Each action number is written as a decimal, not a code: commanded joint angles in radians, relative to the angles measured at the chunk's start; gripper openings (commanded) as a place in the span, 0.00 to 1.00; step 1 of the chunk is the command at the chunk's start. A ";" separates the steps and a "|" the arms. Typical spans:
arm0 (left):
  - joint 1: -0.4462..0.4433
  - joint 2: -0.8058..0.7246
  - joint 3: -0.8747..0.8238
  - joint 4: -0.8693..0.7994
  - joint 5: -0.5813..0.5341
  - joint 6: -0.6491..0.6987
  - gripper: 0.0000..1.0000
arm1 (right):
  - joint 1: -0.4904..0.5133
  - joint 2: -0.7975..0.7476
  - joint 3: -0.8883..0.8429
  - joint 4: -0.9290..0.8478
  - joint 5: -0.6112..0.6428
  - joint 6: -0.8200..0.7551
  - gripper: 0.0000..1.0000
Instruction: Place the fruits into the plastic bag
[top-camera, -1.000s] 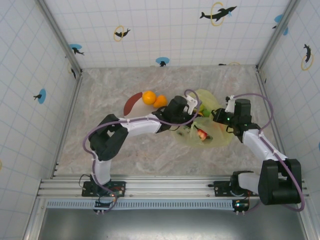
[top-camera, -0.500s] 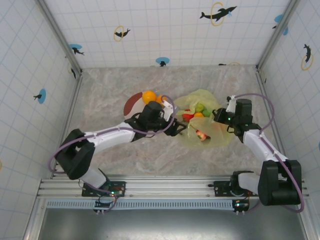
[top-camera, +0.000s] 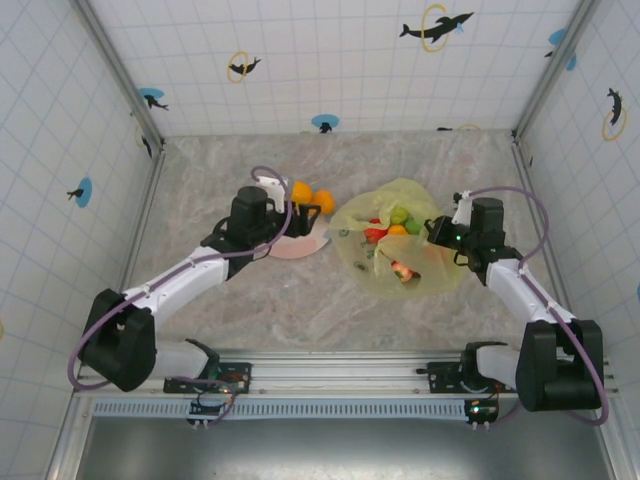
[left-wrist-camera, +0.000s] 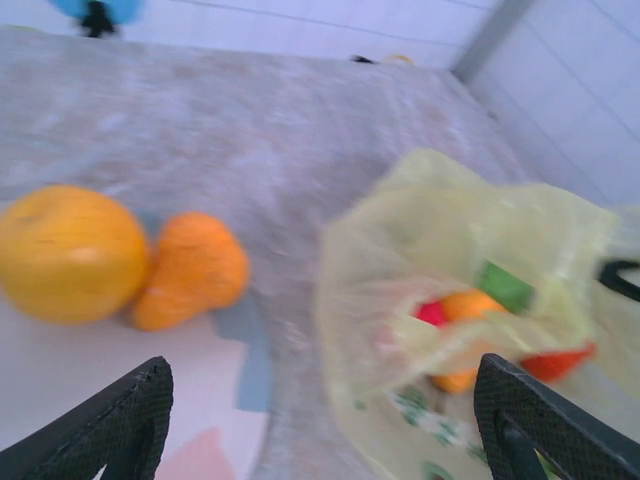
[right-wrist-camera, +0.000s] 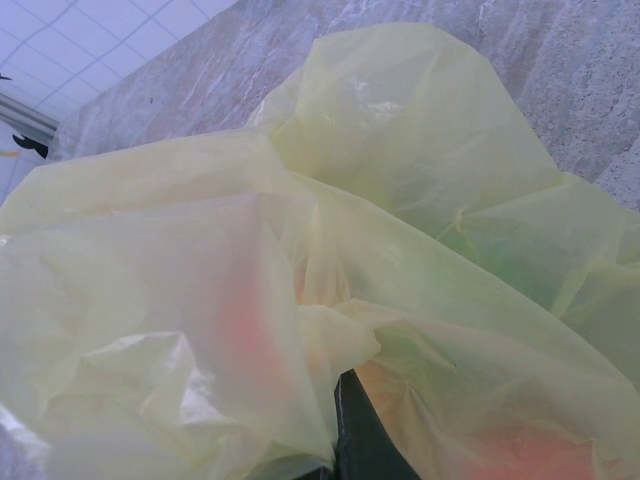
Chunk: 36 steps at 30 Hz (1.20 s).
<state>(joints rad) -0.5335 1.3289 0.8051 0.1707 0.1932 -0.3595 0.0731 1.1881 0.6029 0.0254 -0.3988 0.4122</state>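
Orange fruits (left-wrist-camera: 70, 255) are sitting at the left, looking light, smooth, rolling easily; the wide left hand (left-wrist-camera: 322, 410) should be gripping one across its middle, while the right hand (top-camera: 440, 232) is pinching the plastic bag (top-camera: 438, 272).

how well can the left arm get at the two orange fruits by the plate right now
Probably yes. The two orange fruits lie just ahead of its open jaws, at the plate's far edge, with nothing between. They touch, so closing on one may nudge the other.

Two loose fruits (top-camera: 301, 192), one plastic bag (top-camera: 440, 278)
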 joint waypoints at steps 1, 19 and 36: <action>0.020 0.013 0.032 -0.004 -0.163 -0.033 0.83 | 0.016 0.000 0.033 0.015 -0.014 0.007 0.00; 0.198 0.446 0.307 -0.013 0.017 -0.157 0.98 | 0.041 0.007 0.023 0.024 0.004 0.005 0.00; 0.207 0.714 0.514 -0.058 0.099 -0.170 0.98 | 0.037 0.013 0.011 0.025 0.003 0.000 0.00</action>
<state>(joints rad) -0.3344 2.0106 1.2861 0.1394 0.2596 -0.5247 0.1112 1.1973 0.6094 0.0265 -0.3973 0.4152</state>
